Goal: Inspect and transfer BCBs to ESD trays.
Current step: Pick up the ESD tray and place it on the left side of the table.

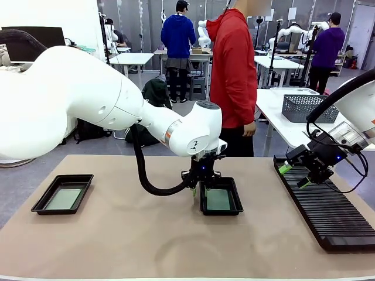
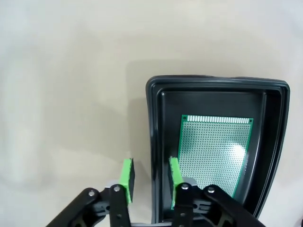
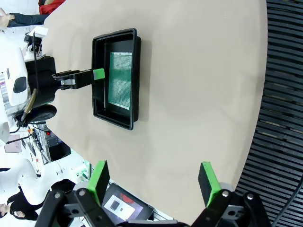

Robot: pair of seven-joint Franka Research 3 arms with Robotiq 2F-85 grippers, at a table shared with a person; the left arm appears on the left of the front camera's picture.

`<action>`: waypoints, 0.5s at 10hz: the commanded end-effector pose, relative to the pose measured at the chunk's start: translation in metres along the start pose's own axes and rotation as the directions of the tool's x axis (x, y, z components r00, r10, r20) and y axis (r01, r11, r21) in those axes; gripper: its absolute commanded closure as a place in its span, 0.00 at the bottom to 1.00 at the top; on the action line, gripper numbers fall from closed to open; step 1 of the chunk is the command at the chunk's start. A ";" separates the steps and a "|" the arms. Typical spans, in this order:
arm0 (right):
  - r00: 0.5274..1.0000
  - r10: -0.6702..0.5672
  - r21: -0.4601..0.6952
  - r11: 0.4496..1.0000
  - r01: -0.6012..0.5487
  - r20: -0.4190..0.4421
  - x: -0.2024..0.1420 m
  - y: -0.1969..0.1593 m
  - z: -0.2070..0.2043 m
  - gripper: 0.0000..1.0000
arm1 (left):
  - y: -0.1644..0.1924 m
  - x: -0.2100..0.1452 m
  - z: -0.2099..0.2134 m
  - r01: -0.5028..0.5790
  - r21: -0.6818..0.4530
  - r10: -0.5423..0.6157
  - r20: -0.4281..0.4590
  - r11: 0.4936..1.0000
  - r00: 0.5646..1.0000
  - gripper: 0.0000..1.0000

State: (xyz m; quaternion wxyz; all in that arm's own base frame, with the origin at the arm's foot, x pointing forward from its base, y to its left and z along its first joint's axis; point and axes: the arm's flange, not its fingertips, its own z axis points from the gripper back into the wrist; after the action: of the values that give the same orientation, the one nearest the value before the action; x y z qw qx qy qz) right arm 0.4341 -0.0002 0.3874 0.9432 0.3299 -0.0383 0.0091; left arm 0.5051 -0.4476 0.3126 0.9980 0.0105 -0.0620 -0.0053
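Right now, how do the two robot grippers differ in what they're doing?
The left gripper is down at the middle ESD tray, its fingers straddling the tray's rim; the right gripper hangs over the black ribbed rack, touching nothing. The left gripper's jaws stand narrow, a rim's width apart; the right gripper's jaws are spread wide. The left points straight down, the right is tilted. Both are black with green pads.

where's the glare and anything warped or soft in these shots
Left wrist view: a white glare patch on the green board inside the black tray, table washed pale. Right wrist view: wide-angle bend curves the table edge and the ribbed rack. Front view: evenly lit, the near left arm looming large.
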 end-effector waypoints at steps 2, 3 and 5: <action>1.000 -0.013 -0.005 1.000 0.013 0.009 -0.001 0.002 0.000 0.00 | 0.011 -0.007 -0.001 -0.017 -0.028 0.017 0.011 0.999 1.000 0.67; 1.000 -0.013 -0.005 1.000 0.013 0.009 -0.001 0.002 0.000 0.00 | 0.012 -0.008 0.000 -0.018 -0.026 0.018 0.011 1.000 1.000 0.79; 1.000 -0.013 -0.005 1.000 0.013 0.009 -0.001 0.002 0.000 0.00 | 0.012 -0.006 -0.003 -0.015 -0.028 0.015 0.008 0.999 1.000 0.87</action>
State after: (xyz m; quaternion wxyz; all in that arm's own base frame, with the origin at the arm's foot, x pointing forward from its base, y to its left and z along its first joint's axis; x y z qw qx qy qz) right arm 0.4341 -0.0002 0.3874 0.9432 0.3299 -0.0383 0.0091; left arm 0.5056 -0.4460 0.3100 0.9979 0.0058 -0.0650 -0.0047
